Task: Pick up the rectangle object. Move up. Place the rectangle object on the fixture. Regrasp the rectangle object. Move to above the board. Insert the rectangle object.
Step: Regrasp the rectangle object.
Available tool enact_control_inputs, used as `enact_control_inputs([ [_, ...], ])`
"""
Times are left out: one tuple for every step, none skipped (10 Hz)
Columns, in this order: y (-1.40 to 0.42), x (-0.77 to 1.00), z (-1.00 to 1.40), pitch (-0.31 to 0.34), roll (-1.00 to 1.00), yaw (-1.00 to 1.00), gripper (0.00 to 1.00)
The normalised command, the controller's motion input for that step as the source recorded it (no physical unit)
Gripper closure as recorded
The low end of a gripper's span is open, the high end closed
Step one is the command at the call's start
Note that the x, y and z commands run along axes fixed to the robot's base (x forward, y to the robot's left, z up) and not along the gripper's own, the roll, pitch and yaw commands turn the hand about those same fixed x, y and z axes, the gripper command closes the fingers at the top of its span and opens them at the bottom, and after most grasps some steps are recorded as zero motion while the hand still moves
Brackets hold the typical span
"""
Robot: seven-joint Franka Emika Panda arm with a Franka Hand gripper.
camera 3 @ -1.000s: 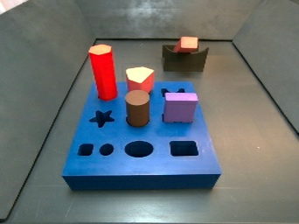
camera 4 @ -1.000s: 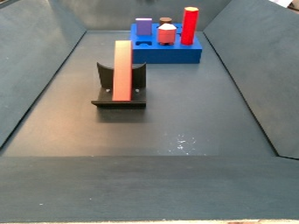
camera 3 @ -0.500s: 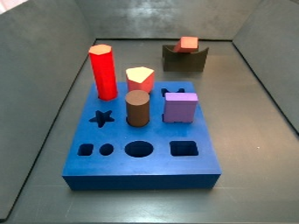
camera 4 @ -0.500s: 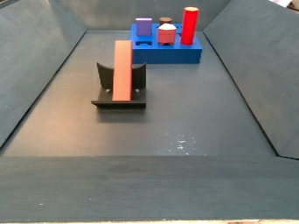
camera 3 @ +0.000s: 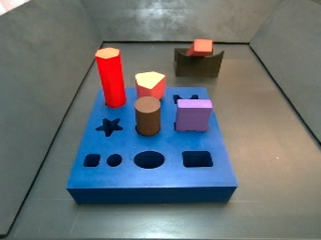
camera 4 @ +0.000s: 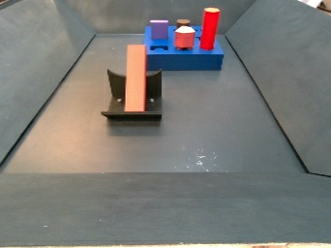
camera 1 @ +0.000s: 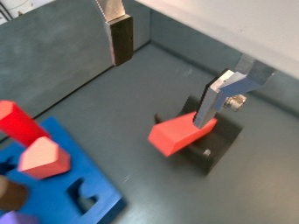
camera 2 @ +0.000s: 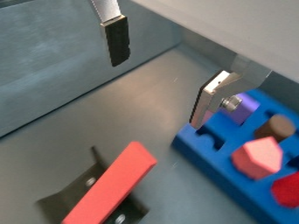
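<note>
The rectangle object (camera 4: 135,77), a long salmon-red block, lies in the notch of the dark fixture (camera 4: 132,107); its square end (camera 3: 202,46) shows above the fixture (camera 3: 198,64). Both wrist views show it below: the block (camera 1: 181,134) (camera 2: 111,184) on the fixture (camera 1: 219,144) (camera 2: 68,199). My gripper (camera 1: 166,70) (camera 2: 163,70) hangs open above the floor, with its fingers (camera 1: 121,39) (camera 2: 207,101) wide apart and nothing between them. Neither side view shows the gripper. The blue board (camera 3: 150,173) (camera 4: 181,62) (camera 1: 70,188) (camera 2: 222,162) lies apart from the fixture.
On the board stand a red hexagonal post (camera 3: 111,77) (camera 4: 210,27), a brown cylinder (camera 3: 146,117), a purple block (camera 3: 192,114) (camera 4: 158,29) and a pink piece (camera 3: 150,84) (camera 2: 260,156). Star, round and square holes are open at its near end. Grey walls ring the floor.
</note>
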Motion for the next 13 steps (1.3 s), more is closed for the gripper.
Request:
enact_control_inputs([
  [-0.02,0.0,0.01,0.02,1.0,0.03,0.0],
  [-0.02,0.01,0.01,0.021,1.0,0.04,0.0],
  [-0.02,0.01,0.01,0.028,1.0,0.04,0.0],
  [-0.02,0.01,0.01,0.034,1.0,0.04,0.0],
  [-0.02,0.02,0.0,0.039,1.0,0.04,0.0],
  [-0.02,0.04,0.01,0.053,1.0,0.05,0.0],
  [-0.03,0.04,0.01,0.061,1.0,0.05,0.0],
  [-0.03,0.07,0.0,0.079,1.0,0.06,0.0],
  [-0.03,0.08,0.0,0.098,1.0,0.06,0.0],
  [-0.04,0.09,0.0,0.124,1.0,0.08,0.0],
  [-0.04,0.1,0.0,0.14,1.0,0.09,0.0],
  [-0.04,0.1,0.0,0.169,1.0,0.11,0.0],
  [-0.05,0.09,0.0,0.193,1.0,0.14,0.0],
])
